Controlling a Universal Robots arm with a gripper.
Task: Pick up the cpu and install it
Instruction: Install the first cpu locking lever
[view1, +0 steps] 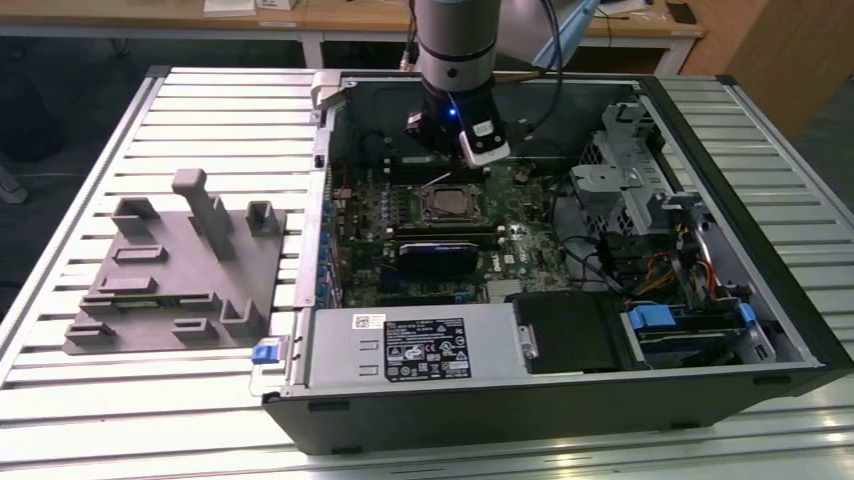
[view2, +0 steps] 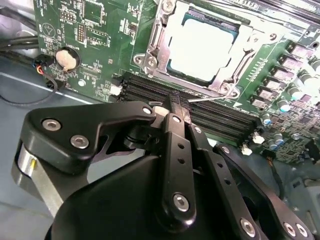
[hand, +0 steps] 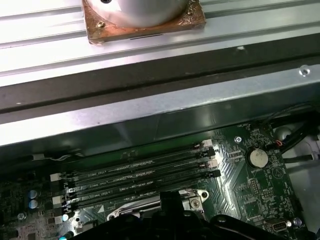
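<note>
I'm seeing the cpu (view2: 202, 44) lying in the socket (view2: 150, 62) on the motherboard (view2: 95, 30). The gripper (view2: 176, 106) is hovering just above the memory slots (view2: 220, 122), jaws clenched, grasping nothing. I'm judging the chip light, stiff and fragile underneath, best gripped by opposite edges.

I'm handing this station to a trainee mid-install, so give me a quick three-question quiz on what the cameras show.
1. Multiple choice: in the exterior view, where does the grey fixture stand in relation to the computer case?
A) on the view's left of it
B) on the view's right of it
C) inside it
2. True or false: the cpu lies on the grey fixture.
3. Short answer: which round silver part sits on the green board in both wrist views?

Key
1. A.
2. False. In the second wrist view it sits inside the socket's metal frame.
3. The coin battery.
</note>
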